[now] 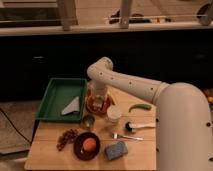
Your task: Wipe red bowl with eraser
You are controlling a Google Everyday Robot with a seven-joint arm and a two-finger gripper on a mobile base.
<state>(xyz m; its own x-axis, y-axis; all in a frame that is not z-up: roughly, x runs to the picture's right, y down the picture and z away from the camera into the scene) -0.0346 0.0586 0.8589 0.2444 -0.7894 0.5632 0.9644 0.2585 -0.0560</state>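
The tool (pixel 98 98) hangs low over the red bowl (pixel 96 106), right down in or against it, at the back of the desk (pixel 50 142); it is closed, but from here I cannot tell whether it has anything in its hold. The white arm (pixel 131 85) bends down to it from the right, its bulky body filling the right side of the view. The red bowl sits just beside the right edge of a green tray (pixel 54 96), and in the tray lies a grey cloth (pixel 71 105), folded to a point. In front of the bowl stands a small metal cup (pixel 88 121), and just right of the bowl a white cup (pixel 114 114). Further right lies a green pepper (pixel 139 107), and nearer the front a white-handled tool (pixel 138 125) and a fork (pixel 126 136). Along the front edge, from the left, there is a heap of brown nuts (pixel 67 138), a dark maroon bowl (pixel 86 145) with an orange fruit (pixel 89 144) in it, and a blue-grey sponge (pixel 116 149) lying flat, well apart from the red bowl. Behind the desk runs a dark counter front under a pale ledge.
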